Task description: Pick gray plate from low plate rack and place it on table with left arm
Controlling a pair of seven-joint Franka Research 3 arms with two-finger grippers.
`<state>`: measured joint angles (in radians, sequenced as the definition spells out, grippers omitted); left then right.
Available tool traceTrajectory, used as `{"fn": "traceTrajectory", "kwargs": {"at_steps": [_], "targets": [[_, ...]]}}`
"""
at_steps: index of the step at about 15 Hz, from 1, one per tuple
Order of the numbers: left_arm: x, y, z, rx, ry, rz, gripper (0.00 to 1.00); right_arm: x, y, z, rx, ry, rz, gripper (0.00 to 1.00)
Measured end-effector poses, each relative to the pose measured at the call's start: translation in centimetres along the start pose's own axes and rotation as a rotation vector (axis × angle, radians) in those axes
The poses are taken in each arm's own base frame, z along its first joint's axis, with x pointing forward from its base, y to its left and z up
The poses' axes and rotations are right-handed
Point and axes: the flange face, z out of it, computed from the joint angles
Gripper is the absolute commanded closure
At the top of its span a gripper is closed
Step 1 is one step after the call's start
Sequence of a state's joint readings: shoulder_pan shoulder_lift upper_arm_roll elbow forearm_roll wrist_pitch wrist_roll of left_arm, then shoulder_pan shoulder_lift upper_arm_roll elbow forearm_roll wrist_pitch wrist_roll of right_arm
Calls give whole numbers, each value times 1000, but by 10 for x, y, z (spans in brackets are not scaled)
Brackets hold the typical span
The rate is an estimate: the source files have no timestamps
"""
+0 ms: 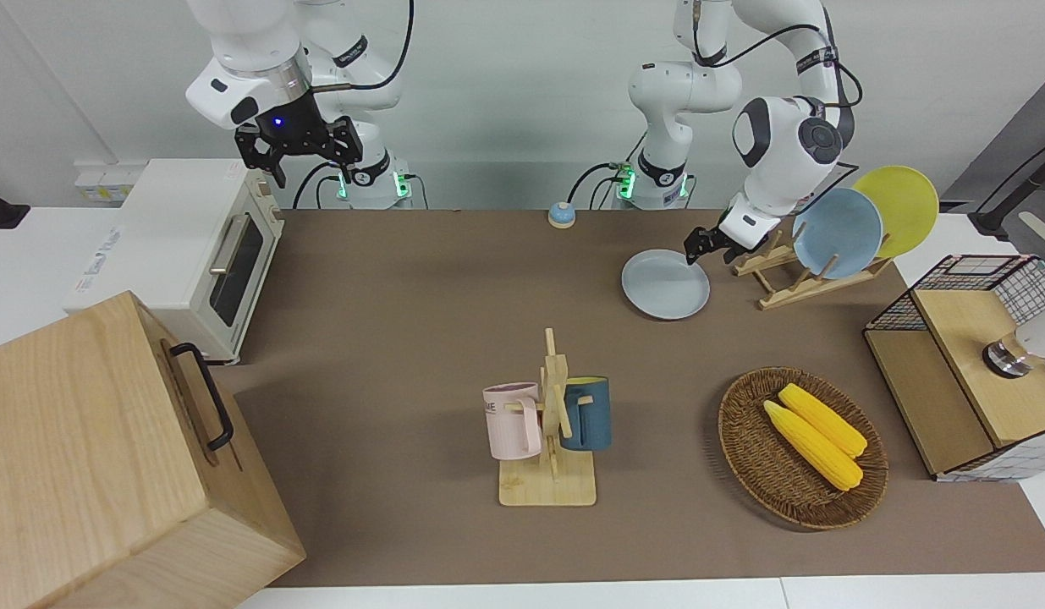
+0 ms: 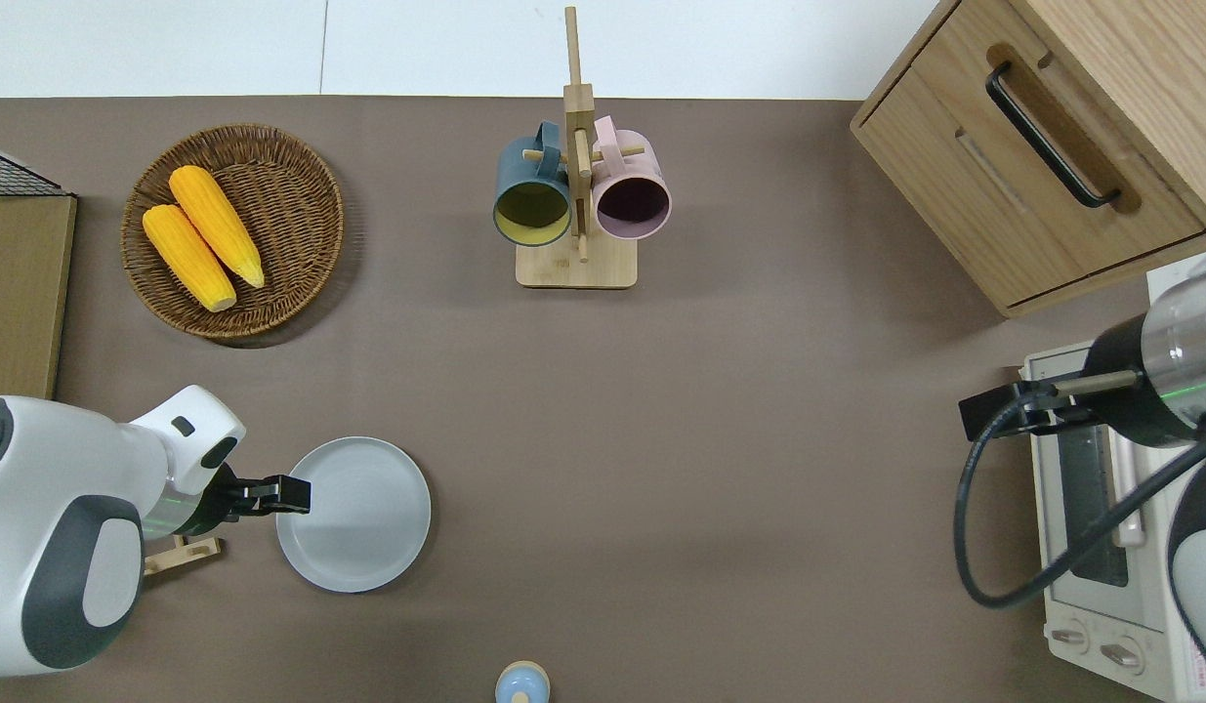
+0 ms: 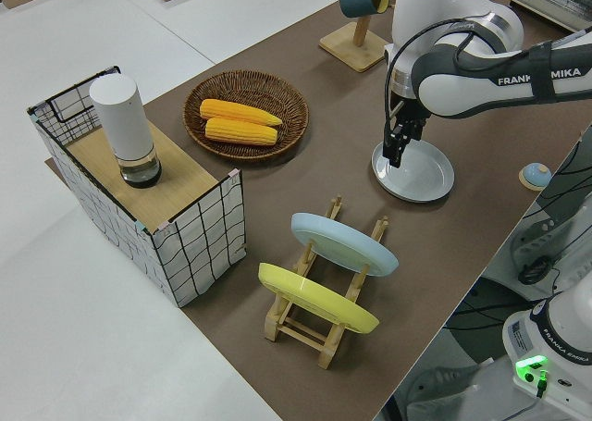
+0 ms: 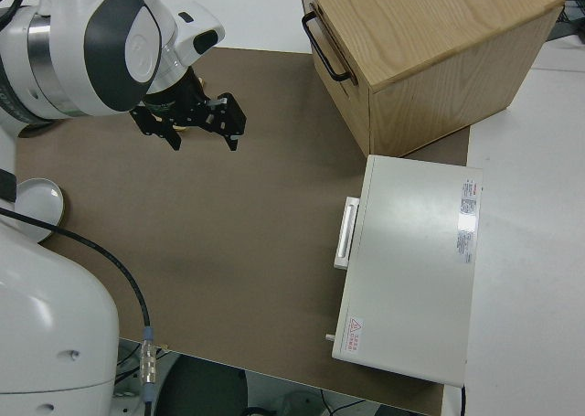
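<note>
On the front view your right arm sat parked at the left, its right gripper (image 1: 299, 150) with fingers spread wide and holding nothing. Moving across, the mug stand (image 1: 550, 427) stood mid-table, well apart from the work. Next came the gray plate (image 1: 665, 284), which lay flat on the brown table (image 1: 404, 338), out of the low plate rack (image 1: 793, 275) and just beside it, on the side toward the right arm's end. Your left gripper (image 1: 698, 245) was above the plate's rim on the rack side; the fingers (image 2: 292, 493) were open and had let go of the plate. The rack held the sky-blue plate (image 1: 836, 233) and the yellow plate (image 1: 898, 210) on its pegs, and the wicker basket (image 1: 801, 448) of corn lay farther from the robots.

I judged the placing nearly done. The risk was in leaving: a retreat swung toward the rack could knock the sky-blue plate off its pegs
</note>
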<state>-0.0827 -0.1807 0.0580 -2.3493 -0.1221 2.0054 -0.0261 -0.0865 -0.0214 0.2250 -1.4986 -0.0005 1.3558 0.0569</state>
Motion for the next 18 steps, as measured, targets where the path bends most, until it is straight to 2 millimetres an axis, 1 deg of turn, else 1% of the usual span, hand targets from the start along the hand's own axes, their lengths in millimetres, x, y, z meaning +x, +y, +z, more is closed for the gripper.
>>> {"fn": "traceTrajectory", "kwargs": {"at_steps": [2, 5, 9, 12, 15, 18], "targets": [[3, 0, -8, 4, 17, 4, 7, 0, 0, 0, 0, 0, 0, 11], [12, 1, -37, 40, 65, 26, 7, 0, 0, 0, 0, 0, 0, 11], [19, 3, -107, 78, 100, 42, 7, 0, 0, 0, 0, 0, 0, 11], [19, 4, -150, 79, 118, 39, 7, 0, 0, 0, 0, 0, 0, 11], [21, 6, -174, 84, 135, 39, 5, 0, 0, 0, 0, 0, 0, 11], [24, 7, -183, 114, 155, 29, 7, 0, 0, 0, 0, 0, 0, 11]]}}
